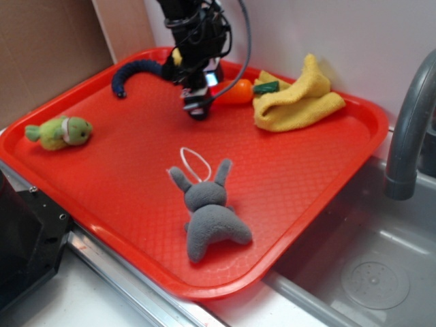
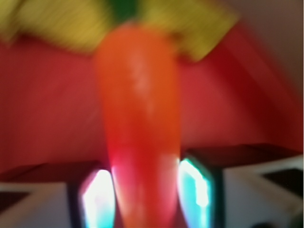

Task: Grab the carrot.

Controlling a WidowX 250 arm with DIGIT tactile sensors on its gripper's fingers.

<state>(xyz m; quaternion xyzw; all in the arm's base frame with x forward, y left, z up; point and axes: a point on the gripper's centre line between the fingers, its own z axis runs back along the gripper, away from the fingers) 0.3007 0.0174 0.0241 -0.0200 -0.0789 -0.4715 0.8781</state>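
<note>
A: Exterior view. Red tray on the worktop beside a sink. The hand is low over the far part of the tray. The carrot lies just right of it, only partly visible behind the arm, its green stem against the yellow cloth.

B: Other items?

A: Grey plush bunny near the tray's middle front, green plush fish at the left — both well apart from the hand; a dark blue curved object at the back, left of centre, reaching up to the hand.

B: Wrist view?

A: Blurred. The carrot fills the centre, tip toward the camera and stem toward the cloth. One finger stands on each side of the tapered end, flanking it closely — apart, but contact I cannot tell through the blur.

B: Judgement?

A: The hand straddles the narrow end, probably because it fits the opening. Closing looks like the remaining step; the smooth taper could squeeze out.
</note>
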